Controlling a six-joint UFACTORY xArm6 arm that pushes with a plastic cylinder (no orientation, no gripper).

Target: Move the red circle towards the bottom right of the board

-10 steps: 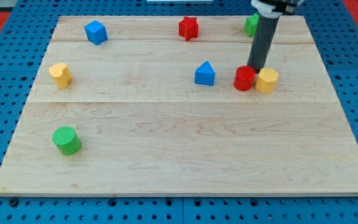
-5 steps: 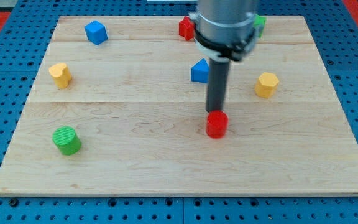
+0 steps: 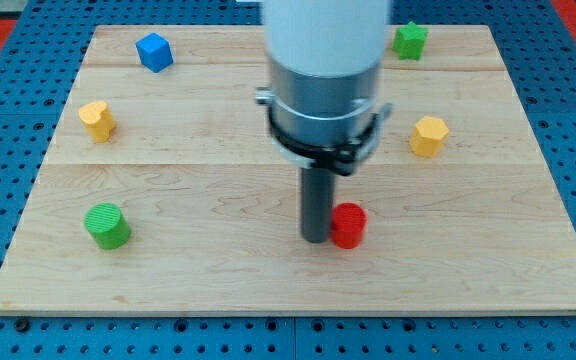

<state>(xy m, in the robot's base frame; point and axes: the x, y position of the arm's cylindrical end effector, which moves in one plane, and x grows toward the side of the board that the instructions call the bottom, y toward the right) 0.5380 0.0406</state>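
Observation:
The red circle (image 3: 348, 225) is a short red cylinder on the wooden board (image 3: 468, 260), a little right of centre in the lower half. My tip (image 3: 315, 238) rests on the board against the red circle's left side. The arm's large white and grey body hangs over the middle of the board and hides what lies behind it.
A yellow hexagon block (image 3: 429, 135) sits at the right, a green star-like block (image 3: 409, 40) at the top right. A blue cube (image 3: 154, 51) is at the top left, a yellow block (image 3: 97, 120) at the left, a green cylinder (image 3: 107, 225) at the lower left.
The red circle slid from beside the yellow hexagon down and left, then slightly lower. My tip moved from above it to its left side. The arm now hides the blue triangle and red star.

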